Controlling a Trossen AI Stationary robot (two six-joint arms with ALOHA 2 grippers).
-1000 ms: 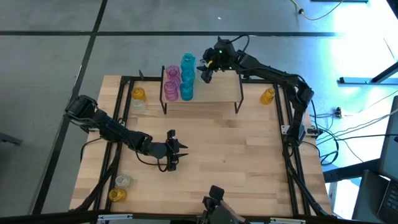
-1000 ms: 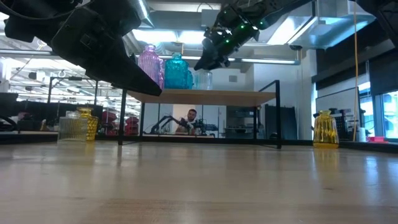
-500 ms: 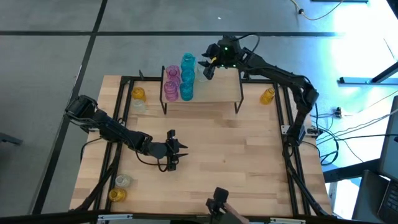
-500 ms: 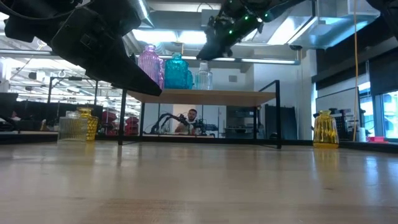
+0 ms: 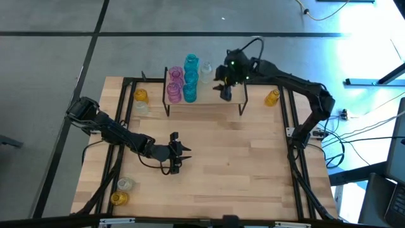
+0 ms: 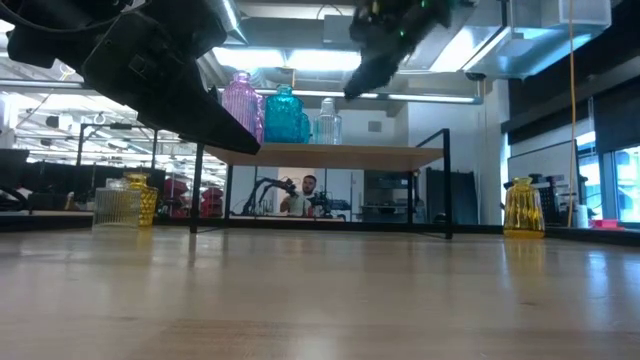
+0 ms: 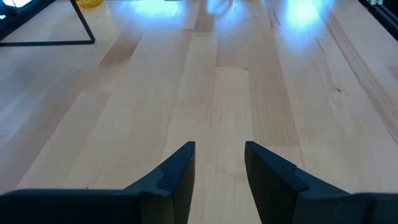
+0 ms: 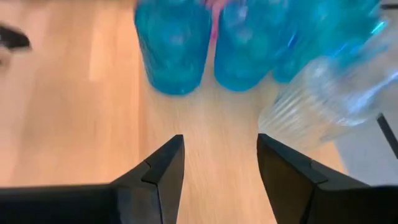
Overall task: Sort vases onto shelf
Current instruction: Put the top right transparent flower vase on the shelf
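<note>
Vases (image 5: 182, 81) stand in a tight cluster at the left end of the shelf (image 5: 221, 101): pink ones, teal ones, and one clear vase (image 5: 205, 70) at the far edge. More wait on the table (image 5: 240, 158): an amber vase (image 5: 272, 97) right of the shelf, an amber and a clear one by the shelf's left legs (image 5: 140, 100), and another clear-and-amber pair near the front left corner (image 5: 121, 191).

I judge them light, rigid and fragile: thin ribbed glass, slippery under my pads, and easy to tip since they are tall for their bases. I would take one across the body, just below the shoulder, squeezing gently and keeping it upright. The cluster is packed so closely that my fingers could knock a neighbour while placing the next.

My right gripper (image 5: 226, 92) hangs above the shelf board, just right of the cluster, fingers spread with nothing between them; its wrist view shows only bare board in the gap. My left gripper (image 5: 175, 152) waits over the middle of the table, fingers (image 7: 180, 171) also apart and empty.

From above, the cluster's vases overlap, so I cannot count them surely. In the low view my left arm covers part of the pink ones, and my right gripper's tips are blurred. The right wrist view cuts off the vase tops.
</note>
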